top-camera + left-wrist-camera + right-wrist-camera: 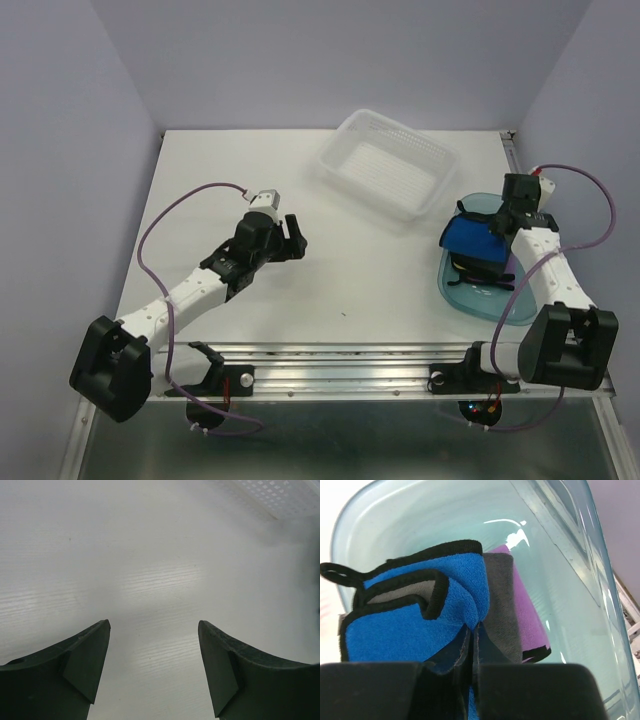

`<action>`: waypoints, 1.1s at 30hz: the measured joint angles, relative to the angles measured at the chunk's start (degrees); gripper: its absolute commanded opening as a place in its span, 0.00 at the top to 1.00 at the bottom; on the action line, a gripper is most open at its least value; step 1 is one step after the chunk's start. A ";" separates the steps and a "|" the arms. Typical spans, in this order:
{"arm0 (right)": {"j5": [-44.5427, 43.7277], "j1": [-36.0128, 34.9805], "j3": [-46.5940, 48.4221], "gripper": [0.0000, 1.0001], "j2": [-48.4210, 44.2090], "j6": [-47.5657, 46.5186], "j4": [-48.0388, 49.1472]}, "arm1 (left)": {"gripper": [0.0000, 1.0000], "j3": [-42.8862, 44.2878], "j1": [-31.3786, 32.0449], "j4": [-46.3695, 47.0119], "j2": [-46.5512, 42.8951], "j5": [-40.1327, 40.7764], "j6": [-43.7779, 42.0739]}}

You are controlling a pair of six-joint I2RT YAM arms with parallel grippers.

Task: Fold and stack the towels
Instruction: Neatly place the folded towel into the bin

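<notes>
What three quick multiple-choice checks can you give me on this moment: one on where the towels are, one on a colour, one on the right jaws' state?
1. Where do the towels lie?
A in the white basket
B in the blue-green tray
C spread on the table

2. Which lies on top of the pile?
A the yellow towel
B the purple towel
C the blue towel

3. The right jaws are:
A wide open over the table
B shut on the blue towel
C shut on the white basket

Key:
1 B, the whole pile sits inside the tray's walls.
2 C, blue covers the others from above.
3 B, the right wrist view shows blue cloth pinched between them.
</notes>
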State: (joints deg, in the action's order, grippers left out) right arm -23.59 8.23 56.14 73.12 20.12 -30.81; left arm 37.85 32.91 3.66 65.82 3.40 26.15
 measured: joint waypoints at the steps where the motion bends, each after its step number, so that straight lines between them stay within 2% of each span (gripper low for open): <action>1: -0.04 0.15 0.00 0.99 0.35 -0.26 0.00 | 0.18 0.00 0.00 0.00 0.00 -0.09 -0.02; 11: -3.19 2.29 0.00 0.99 7.41 -2.21 0.39 | 0.18 0.00 0.00 0.44 0.00 -0.39 -0.17; 18: -3.76 2.67 -0.48 0.99 7.52 -4.24 3.21 | 0.18 0.00 0.00 1.14 0.37 -1.03 -0.17; 21: -3.17 2.67 -0.52 0.96 7.54 -4.96 4.28 | 0.18 0.00 0.00 1.22 0.72 -1.36 -0.17; 24: -2.91 2.69 -0.52 0.89 7.72 -5.44 4.96 | 0.18 0.00 0.00 1.25 0.76 -1.44 -0.17; 29: -3.08 2.67 -0.52 0.68 9.46 -5.44 5.09 | 0.17 0.00 0.00 1.25 0.76 -1.44 -0.17; 30: -3.15 2.67 -0.52 0.63 9.57 -5.27 4.92 | 0.17 0.00 0.00 1.25 0.76 -1.44 -0.17; 31: -3.23 2.67 -0.52 0.50 9.57 -5.11 4.70 | 0.17 0.00 0.00 1.25 0.76 -1.44 -0.17; 33: -3.41 2.69 -0.50 0.40 9.33 -4.48 4.33 | 0.17 0.00 0.00 1.25 0.76 -1.44 -0.17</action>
State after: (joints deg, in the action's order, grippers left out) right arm -27.00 10.92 55.64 82.46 15.64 -26.48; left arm 37.85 32.91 4.91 66.59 1.96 25.98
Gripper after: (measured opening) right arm 0.459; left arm 0.830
